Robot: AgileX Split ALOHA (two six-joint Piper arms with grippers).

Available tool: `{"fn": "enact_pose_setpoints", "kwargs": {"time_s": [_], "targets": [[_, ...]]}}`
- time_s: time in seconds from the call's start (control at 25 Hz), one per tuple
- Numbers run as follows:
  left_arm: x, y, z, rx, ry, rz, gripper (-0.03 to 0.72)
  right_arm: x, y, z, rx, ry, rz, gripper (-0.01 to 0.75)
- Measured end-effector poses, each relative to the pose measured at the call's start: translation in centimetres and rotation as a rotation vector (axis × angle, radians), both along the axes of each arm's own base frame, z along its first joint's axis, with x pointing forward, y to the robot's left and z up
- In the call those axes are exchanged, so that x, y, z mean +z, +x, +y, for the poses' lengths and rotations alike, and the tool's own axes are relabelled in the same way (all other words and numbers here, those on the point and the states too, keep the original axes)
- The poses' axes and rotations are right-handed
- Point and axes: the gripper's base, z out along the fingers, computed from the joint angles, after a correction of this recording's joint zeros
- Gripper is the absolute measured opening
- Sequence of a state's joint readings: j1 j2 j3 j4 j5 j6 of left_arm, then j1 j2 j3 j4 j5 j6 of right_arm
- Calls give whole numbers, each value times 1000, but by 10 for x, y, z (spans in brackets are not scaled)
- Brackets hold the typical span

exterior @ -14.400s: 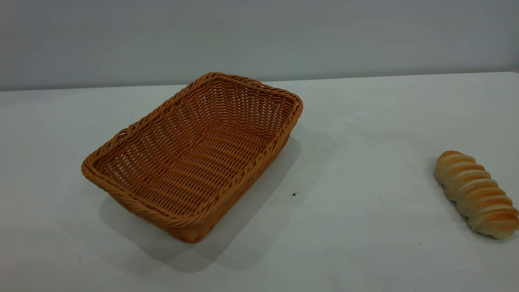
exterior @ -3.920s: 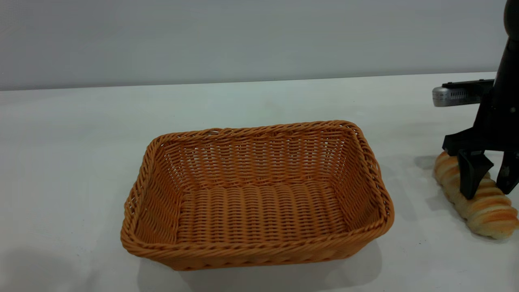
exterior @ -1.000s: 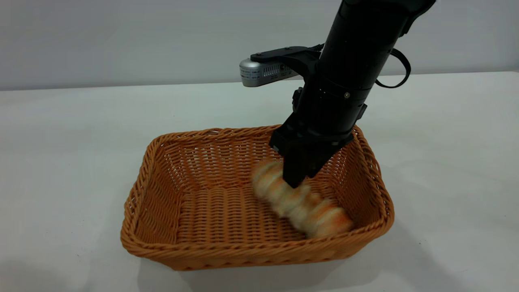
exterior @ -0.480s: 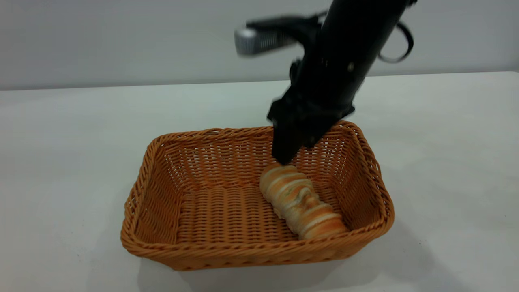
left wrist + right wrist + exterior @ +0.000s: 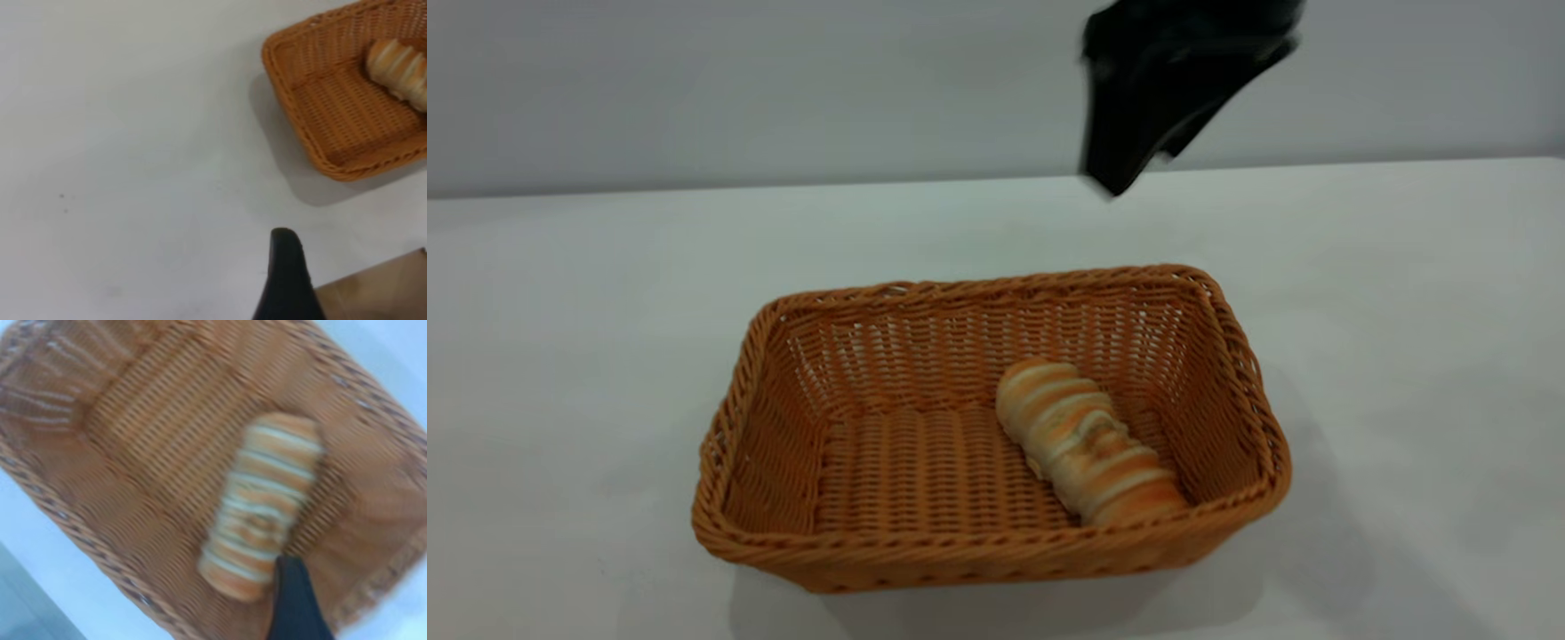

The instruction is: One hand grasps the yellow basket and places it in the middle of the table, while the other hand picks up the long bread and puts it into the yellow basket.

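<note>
The right gripper (image 5: pixel 1116 178) has its jaws parted; it holds nothing, hanging above the yellow basket's (image 5: pixel 978 556) far rim. Inside that basket, toward its right end, lies the long bread (image 5: pixel 1087 442). Only one finger (image 5: pixel 287 280) of the left gripper shows, over the table (image 5: pixel 560 356) well away from the basket.

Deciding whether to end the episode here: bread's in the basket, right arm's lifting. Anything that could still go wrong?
Little, probably. The bread lies against the basket's right-hand end, not centered, so a bump might shift it. The right gripper hangs above the far rim; a low retreat could clip it.

Plain grey wall (image 5: pixel 783 89) behind, soft even light, white table (image 5: pixel 380 290) below
</note>
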State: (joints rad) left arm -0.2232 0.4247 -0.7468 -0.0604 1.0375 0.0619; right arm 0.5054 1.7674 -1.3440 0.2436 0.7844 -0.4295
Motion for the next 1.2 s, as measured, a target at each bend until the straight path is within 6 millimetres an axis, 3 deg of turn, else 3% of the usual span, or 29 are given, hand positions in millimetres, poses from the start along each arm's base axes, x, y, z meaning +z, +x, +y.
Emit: {"fn": "enact_pose_setpoints", "kwargs": {"time_s": [0.2, 0.48, 0.84, 1.04, 1.2], "targets": [[-16, -26, 6, 1, -8, -60, 571, 20, -11, -37, -89, -7, -21, 533], [-33, -54, 13, 0, -22, -127, 571, 52, -50, -76, -158, 20, -84, 533], [-52, -69, 22, 62, 6, -146, 571, 103, -140, -111, -174, 116, -236, 533], [-71, -63, 22, 76, 11, -89, 571, 111, -197, -132, -180, 166, -309, 533], [-73, -61, 21, 80, 8, -84, 571, 111, -239, -148, -189, 211, -363, 533]]}}
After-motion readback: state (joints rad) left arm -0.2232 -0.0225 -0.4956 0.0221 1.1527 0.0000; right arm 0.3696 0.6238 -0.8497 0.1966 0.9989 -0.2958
